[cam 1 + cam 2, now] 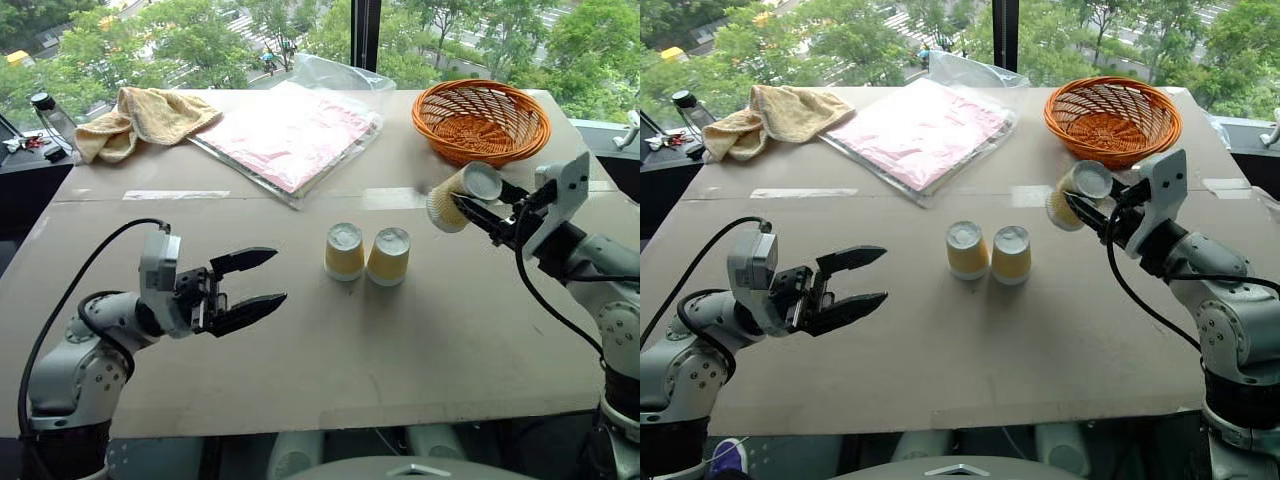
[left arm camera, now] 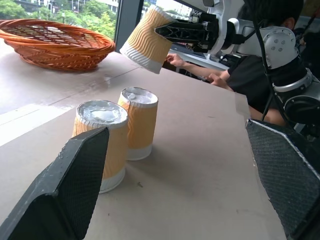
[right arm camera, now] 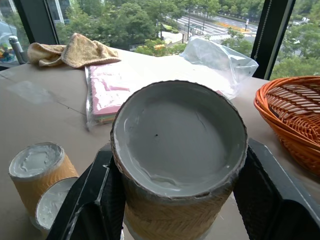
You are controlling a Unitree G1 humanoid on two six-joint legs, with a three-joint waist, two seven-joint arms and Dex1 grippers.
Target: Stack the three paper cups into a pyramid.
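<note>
Cups (image 1: 366, 254): mustard-ribbed, white-based, two upturned together; right fingers (image 1: 478, 214) clamp the third (image 1: 461, 196); left fingers (image 1: 245, 284) spread.

We see our left arm coming in from the lower left of the head view, bent at the elbow, the forearm lying almost level and directed toward the middle of the frame; our left gripper (image 1: 260, 283) stands with its two black fingers wide apart, one above the other, and nothing is between them; it hangs in the air. Our right arm enters from the lower right edge and rises to the right middle of the frame, the wrist turned toward the left; our right gripper (image 1: 462, 212) has its fingers pressed on the two sides of a paper cup (image 1: 457, 195), which it holds tilted, clear above the surface.
</note>
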